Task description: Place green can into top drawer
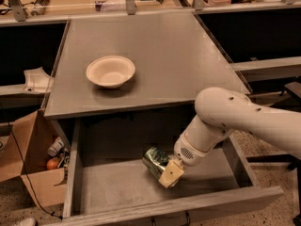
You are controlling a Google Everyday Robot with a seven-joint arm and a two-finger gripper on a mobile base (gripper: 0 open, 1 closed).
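One white arm [244, 121] reaches from the right down into the open top drawer [113, 185]. Its gripper [165, 172] is inside the drawer, a little right of the middle. Its fingers are closed on the green can [154, 158], which is tilted. I cannot tell if the can touches the drawer floor. On the desk [160, 41] a cream bowl [110, 71] stands at the left.
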